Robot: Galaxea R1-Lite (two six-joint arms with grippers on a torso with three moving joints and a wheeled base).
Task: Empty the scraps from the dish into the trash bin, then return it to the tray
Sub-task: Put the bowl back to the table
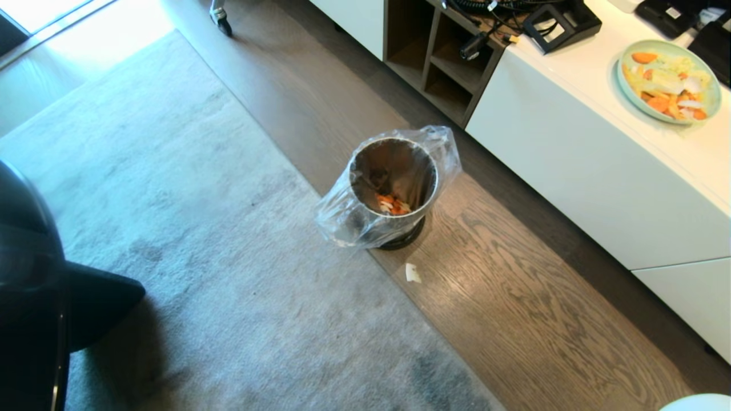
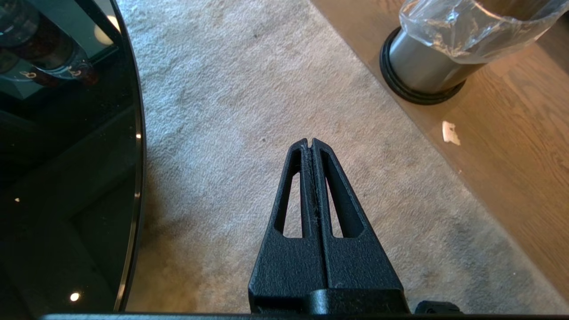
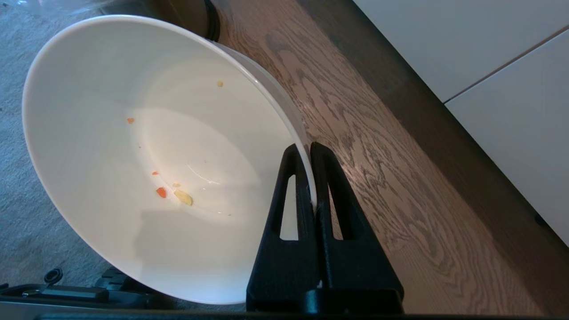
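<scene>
My right gripper [image 3: 306,149] is shut on the rim of the dish [image 3: 111,249], a glossy white deep bowl tilted over the wooden floor, with only a few orange and yellowish crumbs [image 3: 183,197] left inside. A sliver of the dish [image 1: 697,402] shows at the head view's bottom right corner. The steel trash bin [image 1: 394,188] with its clear liner stands on the floor, and the scraps [image 1: 392,205] lie at its bottom. My left gripper [image 2: 310,142] hangs shut and empty over the grey rug, with the trash bin [image 2: 418,66] off to one side. The tray is out of view.
A pale scrap [image 1: 412,273] lies on the wooden floor beside the bin. A white cabinet [image 1: 582,160] runs along the right, bearing a pale-green plate [image 1: 668,80] heaped with food. The glossy round black tabletop [image 2: 66,169] stands at the left. A grey rug [image 1: 200,257] covers the floor.
</scene>
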